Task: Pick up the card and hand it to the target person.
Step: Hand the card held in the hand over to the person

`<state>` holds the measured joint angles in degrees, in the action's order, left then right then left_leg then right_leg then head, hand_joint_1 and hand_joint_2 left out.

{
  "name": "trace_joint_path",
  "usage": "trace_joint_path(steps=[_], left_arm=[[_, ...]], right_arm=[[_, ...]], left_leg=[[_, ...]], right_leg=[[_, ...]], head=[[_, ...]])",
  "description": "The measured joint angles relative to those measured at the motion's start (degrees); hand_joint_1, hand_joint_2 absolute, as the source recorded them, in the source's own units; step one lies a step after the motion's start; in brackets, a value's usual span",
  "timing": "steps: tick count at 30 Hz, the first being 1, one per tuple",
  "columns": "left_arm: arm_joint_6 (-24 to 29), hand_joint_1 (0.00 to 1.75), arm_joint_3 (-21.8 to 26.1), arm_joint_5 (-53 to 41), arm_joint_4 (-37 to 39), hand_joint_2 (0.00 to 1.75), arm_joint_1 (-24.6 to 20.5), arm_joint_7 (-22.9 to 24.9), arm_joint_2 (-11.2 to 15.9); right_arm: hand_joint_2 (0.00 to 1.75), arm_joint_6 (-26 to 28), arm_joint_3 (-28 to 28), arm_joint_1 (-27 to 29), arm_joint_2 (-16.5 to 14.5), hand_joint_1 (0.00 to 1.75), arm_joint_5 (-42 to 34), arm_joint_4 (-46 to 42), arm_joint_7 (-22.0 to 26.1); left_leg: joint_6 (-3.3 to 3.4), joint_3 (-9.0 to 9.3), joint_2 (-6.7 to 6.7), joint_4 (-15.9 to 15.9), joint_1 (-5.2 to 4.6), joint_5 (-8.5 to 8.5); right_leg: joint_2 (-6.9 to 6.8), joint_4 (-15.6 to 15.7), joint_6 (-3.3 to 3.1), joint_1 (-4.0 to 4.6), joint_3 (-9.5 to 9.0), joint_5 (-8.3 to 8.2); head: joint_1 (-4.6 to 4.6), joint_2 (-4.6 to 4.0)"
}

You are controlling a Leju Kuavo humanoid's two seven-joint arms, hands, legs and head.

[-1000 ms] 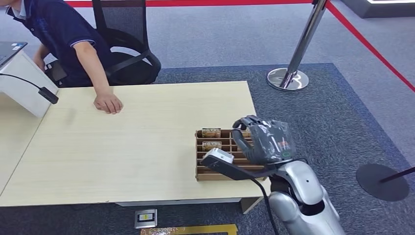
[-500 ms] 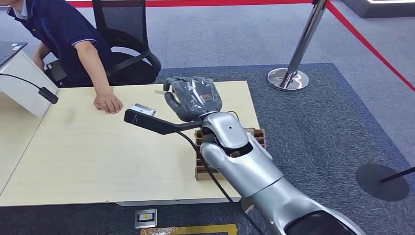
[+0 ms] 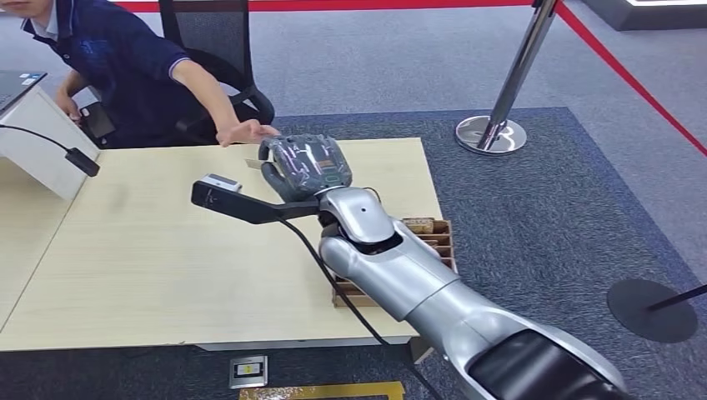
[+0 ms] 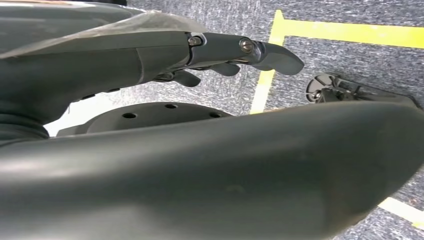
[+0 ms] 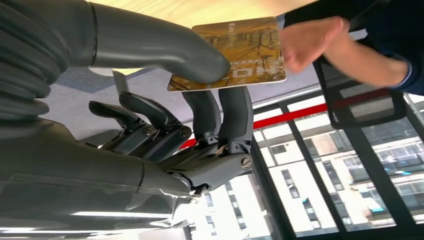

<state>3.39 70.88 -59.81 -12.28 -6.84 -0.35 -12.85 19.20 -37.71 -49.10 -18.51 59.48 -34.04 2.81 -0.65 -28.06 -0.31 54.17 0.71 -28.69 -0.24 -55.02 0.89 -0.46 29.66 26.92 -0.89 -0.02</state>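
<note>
- Card [image 5: 235, 52] is pinched between the thumb and fingers of the right hand [image 3: 302, 164], held out over the far edge of the table [image 3: 150, 258].
- Pickup is judged done — the wooden card rack [image 3: 433, 236] sits well behind.
- Person's hand [image 5: 307, 42] is at the card's edge; release is left.
- Left hand [image 4: 220, 52] hangs with fingers loosely apart, empty.

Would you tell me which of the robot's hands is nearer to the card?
Right. The right hand pinches the card; the left hand hangs over the carpeted floor.
</note>
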Motion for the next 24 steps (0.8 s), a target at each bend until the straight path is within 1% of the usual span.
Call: trace_joint_path(steps=[8,17,22,23,24], left_arm=[[-0.1,0.0,0.0,0.0,0.0,0.0,0.0,-0.3,0.0],[0.0,0.0,0.0,-0.2,0.0,0.0,0.0,0.0,0.0],[0.1,0.0,0.0,0.0,0.0,0.0,0.0,-0.4,0.0],[0.2,0.0,0.0,0.0,0.0,0.0,0.0,-0.5,0.0],[0.2,0.0,0.0,0.0,0.0,0.0,0.0,-0.6,0.0]], right_arm=[[1.75,0.9,-2.9,-1.3,0.0,1.75,-2.7,3.1,0.1],[1.75,1.0,-5.1,-1.7,0.0,1.75,-5.1,4.2,0.4],[1.75,0.5,-7.3,-1.7,0.0,1.75,-6.9,4.3,0.2],[1.75,0.4,-7.8,-1.7,0.0,1.73,-7.3,4.3,0.1],[1.75,0.4,-8.2,-1.7,0.0,1.66,-7.7,4.2,0.1]], left_leg=[[0.0,0.0,0.0,0.0,0.0,0.0],[0.0,0.0,0.0,0.0,0.0,0.0],[0.0,0.01,0.0,0.0,0.0,0.0],[0.0,0.01,0.0,0.0,0.0,0.0],[0.0,0.01,0.0,0.0,0.0,0.0]], right_leg=[[0.0,0.0,0.0,0.0,-0.01,0.0],[0.0,0.0,0.0,0.0,0.0,0.0],[0.0,0.0,0.0,0.0,-0.01,0.0],[0.0,0.0,0.0,0.0,-0.01,0.0],[0.0,0.0,0.0,0.0,-0.01,0.0]], head=[[-0.01,0.0],[-0.01,0.0],[-0.01,0.0],[-0.01,0.0],[-0.01,0.0]])
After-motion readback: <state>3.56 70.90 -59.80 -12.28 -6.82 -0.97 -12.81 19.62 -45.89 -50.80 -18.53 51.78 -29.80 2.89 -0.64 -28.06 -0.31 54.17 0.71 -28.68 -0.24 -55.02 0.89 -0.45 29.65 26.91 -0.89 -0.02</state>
